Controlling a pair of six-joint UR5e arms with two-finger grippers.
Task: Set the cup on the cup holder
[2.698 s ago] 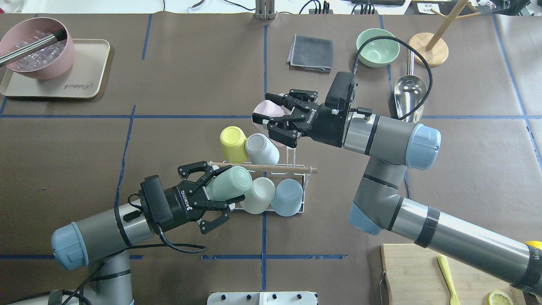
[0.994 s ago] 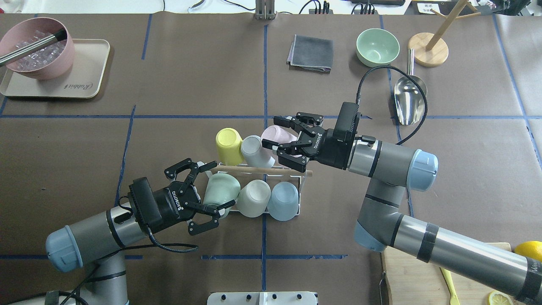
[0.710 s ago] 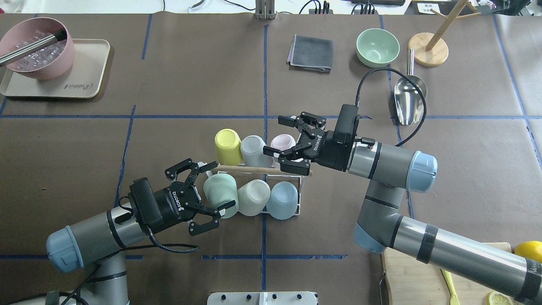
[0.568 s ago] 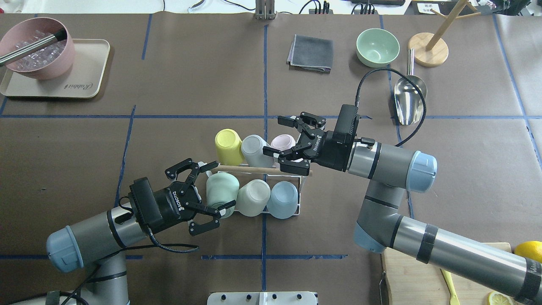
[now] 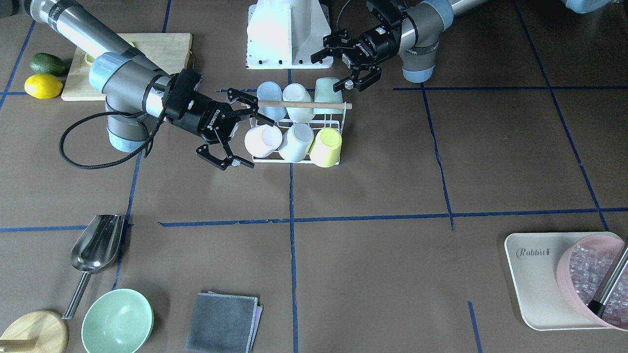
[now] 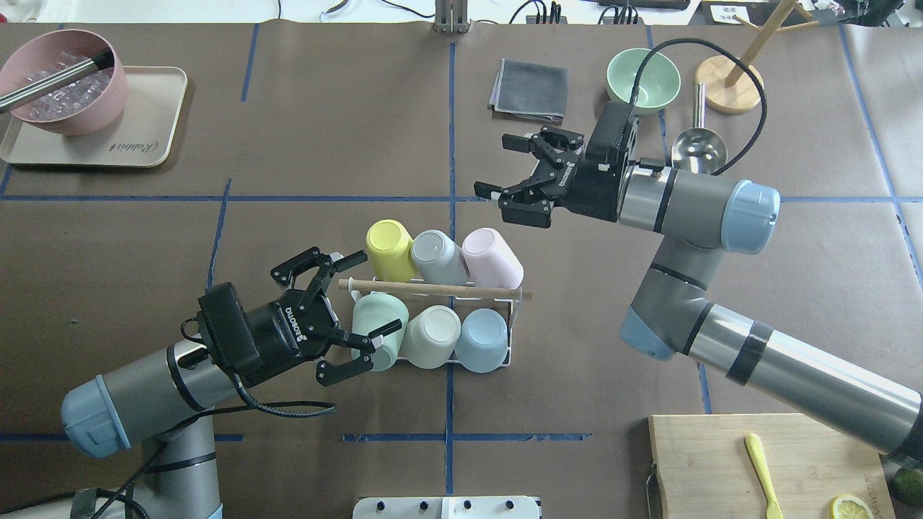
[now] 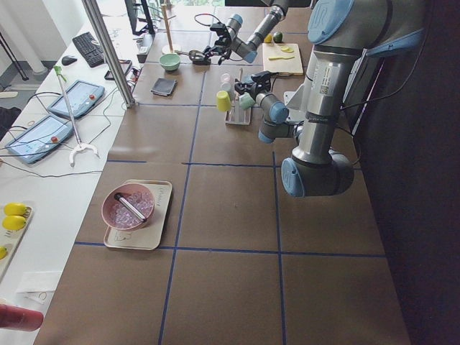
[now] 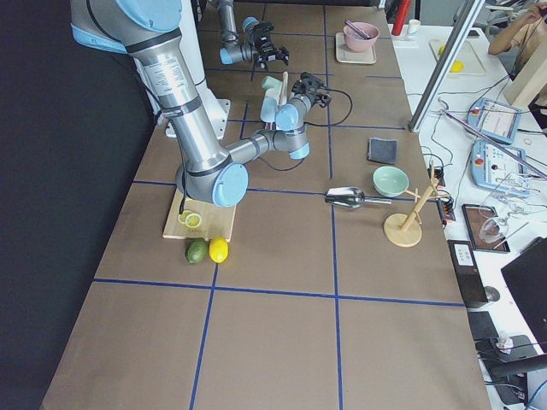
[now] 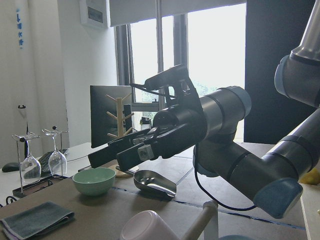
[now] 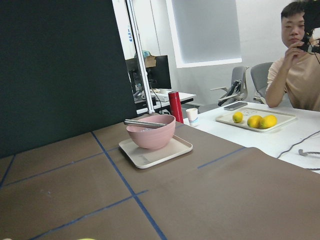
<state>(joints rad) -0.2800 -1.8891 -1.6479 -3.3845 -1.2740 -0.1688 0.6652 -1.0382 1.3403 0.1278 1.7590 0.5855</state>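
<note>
The cup holder [image 6: 513, 328] is a white wire rack with a wooden rod [image 6: 433, 289] across its top. Several cups sit upside down on its prongs: yellow [image 6: 388, 249], grey [image 6: 436, 256] and pink [image 6: 494, 258] in the far row, green [image 6: 378, 321], white [image 6: 431, 335] and blue [image 6: 482, 339] in the near row. My left gripper [image 6: 368, 297] is open and empty, just left of the green cup. My right gripper [image 6: 502, 167] is open and empty, raised above the table beyond the pink cup. In the front-facing view the rack [image 5: 299, 160] shows with the pink cup [image 5: 262, 139] at its left.
A grey cloth [image 6: 530, 90], a green bowl [image 6: 643, 79], a metal scoop [image 6: 698, 148] and a wooden stand [image 6: 730, 83] lie at the far right. A pink bowl [image 6: 65, 86] on a tray [image 6: 155, 137] is far left. A cutting board [image 6: 721, 468] is near right.
My right gripper has left the pink cup on the rack and pulled away toward the far side. My left gripper has backed off a little from the green cup.
</note>
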